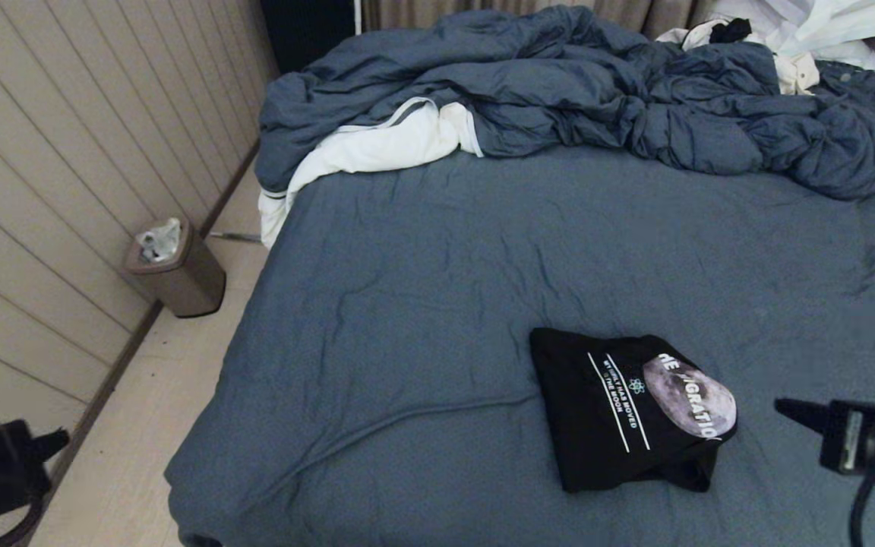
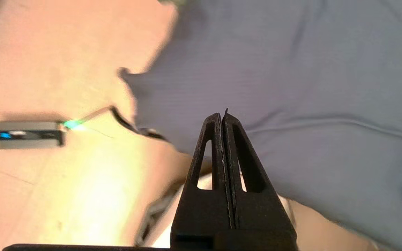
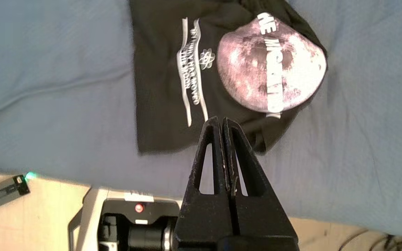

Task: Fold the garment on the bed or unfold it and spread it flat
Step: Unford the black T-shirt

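Black garment [image 3: 173,87] folded, clear of right gripper [image 3: 222,120].

Your head camera looks forward and down across the wide slate-blue sheeted bed [image 1: 422,304]. Your left wrist camera hangs near the bed's edge, facing sheet and pale floor [image 2: 47,191]. Your right wrist camera looks closely down on the folded black moon-print T-shirt [image 3: 173,87], which the head view shares.
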### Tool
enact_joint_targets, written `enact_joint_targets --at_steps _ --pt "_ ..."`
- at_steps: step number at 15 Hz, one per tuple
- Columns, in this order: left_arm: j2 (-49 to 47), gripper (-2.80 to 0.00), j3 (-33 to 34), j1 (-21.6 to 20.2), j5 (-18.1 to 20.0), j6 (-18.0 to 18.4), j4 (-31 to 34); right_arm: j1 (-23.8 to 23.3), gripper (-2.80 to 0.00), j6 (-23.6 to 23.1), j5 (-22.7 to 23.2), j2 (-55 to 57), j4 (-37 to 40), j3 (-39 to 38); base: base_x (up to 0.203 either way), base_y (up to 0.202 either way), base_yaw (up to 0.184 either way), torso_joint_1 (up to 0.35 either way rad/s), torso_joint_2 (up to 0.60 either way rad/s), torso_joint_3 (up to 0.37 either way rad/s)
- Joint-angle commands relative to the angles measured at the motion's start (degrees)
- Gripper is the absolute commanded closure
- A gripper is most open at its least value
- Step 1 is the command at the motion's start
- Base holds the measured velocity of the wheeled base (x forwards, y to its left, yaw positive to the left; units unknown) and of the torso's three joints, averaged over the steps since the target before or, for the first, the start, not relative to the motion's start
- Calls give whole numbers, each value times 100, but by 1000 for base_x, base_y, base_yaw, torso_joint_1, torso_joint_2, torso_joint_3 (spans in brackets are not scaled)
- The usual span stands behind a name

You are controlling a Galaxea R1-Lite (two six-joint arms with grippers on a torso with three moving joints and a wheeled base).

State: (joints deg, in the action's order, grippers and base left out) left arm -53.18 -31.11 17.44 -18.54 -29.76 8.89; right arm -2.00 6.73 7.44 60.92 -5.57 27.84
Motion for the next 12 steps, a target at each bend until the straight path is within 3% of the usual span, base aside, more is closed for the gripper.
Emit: enact_joint_targets --at_steps 1,6,8,12 --pt "1623 0 658 -113 -179 76 170 82 0 -105 4 -1702 419 -410 0 0 0 0 0 0" --pt "3532 0 1248 -178 -830 486 1208 110 0 -273 -17 -3959 1338 -1111 0 0 0 0 0 0" --pt "3731 0 1592 -220 -1286 617 1499 123 0 -412 -75 -4837 1421 -1525 0 0 0 0 0 0" --pt "3724 0 2111 -425 -1567 939 541 193 0 -648 -341 -6090 1471 -2195 0 0 0 0 0 0"
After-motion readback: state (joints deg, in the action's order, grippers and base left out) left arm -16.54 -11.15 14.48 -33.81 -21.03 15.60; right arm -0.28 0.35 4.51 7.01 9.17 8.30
